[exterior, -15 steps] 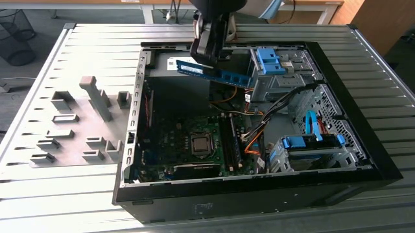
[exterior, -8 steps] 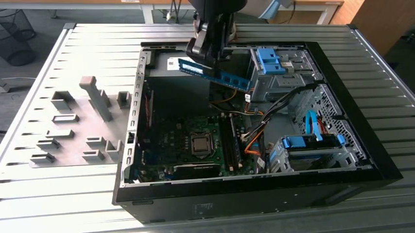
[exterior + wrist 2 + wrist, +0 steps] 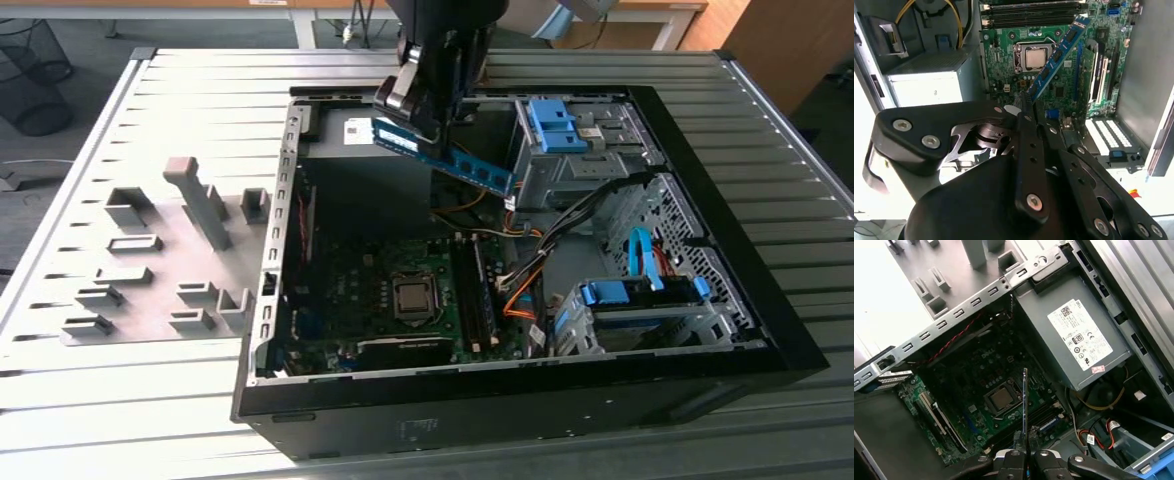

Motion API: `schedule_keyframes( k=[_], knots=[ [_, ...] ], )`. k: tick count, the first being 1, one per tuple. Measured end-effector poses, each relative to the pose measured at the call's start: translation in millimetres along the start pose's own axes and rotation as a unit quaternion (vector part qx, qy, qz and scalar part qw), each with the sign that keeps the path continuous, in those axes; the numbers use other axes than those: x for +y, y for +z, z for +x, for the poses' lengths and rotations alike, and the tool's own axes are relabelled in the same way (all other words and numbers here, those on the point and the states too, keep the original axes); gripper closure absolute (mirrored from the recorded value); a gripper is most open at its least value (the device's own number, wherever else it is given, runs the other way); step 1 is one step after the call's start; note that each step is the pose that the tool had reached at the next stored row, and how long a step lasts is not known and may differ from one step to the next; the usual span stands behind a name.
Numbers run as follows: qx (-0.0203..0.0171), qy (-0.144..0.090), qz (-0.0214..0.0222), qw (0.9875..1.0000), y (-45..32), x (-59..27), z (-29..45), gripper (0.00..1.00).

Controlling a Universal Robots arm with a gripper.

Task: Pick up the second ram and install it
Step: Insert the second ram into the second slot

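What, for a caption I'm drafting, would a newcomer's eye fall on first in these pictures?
The gripper holds the blue RAM stick slanted in the air over the open computer case on a slatted metal table. Beneath it lies the green motherboard with a silver CPU in its socket; a grey fixture plate sits beside the case, on the exterior view's left.

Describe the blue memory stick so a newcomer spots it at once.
Find the open black computer case on the slatted metal table. Over it the dark gripper is shut on the second ram, held slanting in the air above the motherboard. It is the only long, thin, bright blue board with black chips; the memory slots below are dark and lie flat.
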State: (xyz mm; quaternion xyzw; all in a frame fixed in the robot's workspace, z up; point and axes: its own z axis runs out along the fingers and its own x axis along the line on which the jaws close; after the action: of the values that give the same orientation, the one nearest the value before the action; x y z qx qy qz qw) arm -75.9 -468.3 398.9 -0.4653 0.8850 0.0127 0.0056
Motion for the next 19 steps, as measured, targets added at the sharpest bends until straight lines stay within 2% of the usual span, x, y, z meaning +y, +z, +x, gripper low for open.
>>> schedule_keyframes(
  k=[7,11,15,19],
  knots=[
    [0.0009,0.002,0.0008,1.0,0.1,0.0,-0.1,0.86],
    [0.0026,0.027,0.0026,0.9996,0.3,0.0,0.0,0.86],
    [0.0032,0.061,0.0041,0.9982,0.8,0.0,0.0,0.86],
    [0.0035,0.097,0.0053,0.9953,1.6,0.0,0.0,0.86]
  ],
)
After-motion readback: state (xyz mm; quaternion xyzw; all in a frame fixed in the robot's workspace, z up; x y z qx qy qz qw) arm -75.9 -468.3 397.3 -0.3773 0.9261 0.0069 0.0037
